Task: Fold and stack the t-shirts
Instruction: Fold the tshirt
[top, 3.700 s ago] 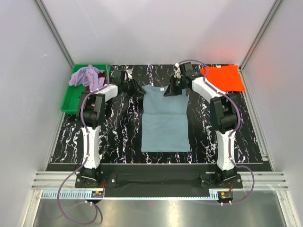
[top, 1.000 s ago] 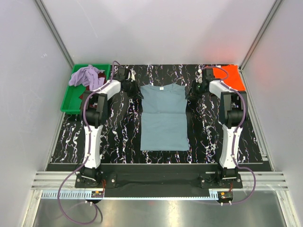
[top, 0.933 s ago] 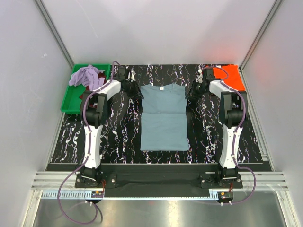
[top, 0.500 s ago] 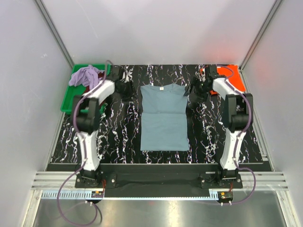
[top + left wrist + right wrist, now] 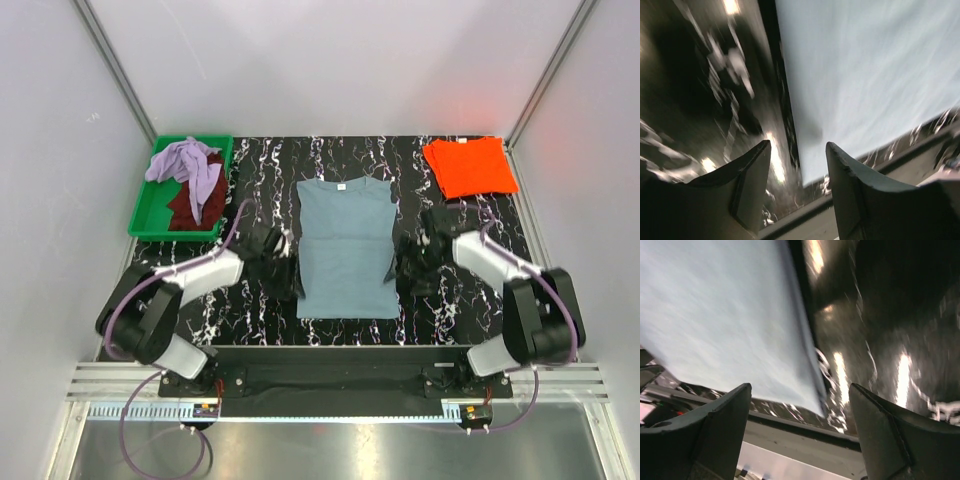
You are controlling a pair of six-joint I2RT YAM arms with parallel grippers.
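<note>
The blue-grey shirt lies flat in the middle of the desk. The left tool and right tool flank its near corners, both spread apart and empty. The orange shirt lies folded at far right.

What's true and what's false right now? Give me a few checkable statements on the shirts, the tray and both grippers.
1. The blue-grey t-shirt lies flat mid-table, between the two grippers. True.
2. The orange t-shirt sits in the green tray. False: it lies folded on the table at the far right corner; the tray is at the far left.
3. The left gripper is shut on the blue-grey t-shirt. False: its jaws stand open and hold nothing, by the shirt's near left corner.
4. The lavender t-shirt lies crumpled in the tray over the maroon t-shirt. True.
5. The right gripper is open beside the blue-grey shirt's right edge. True.
</note>
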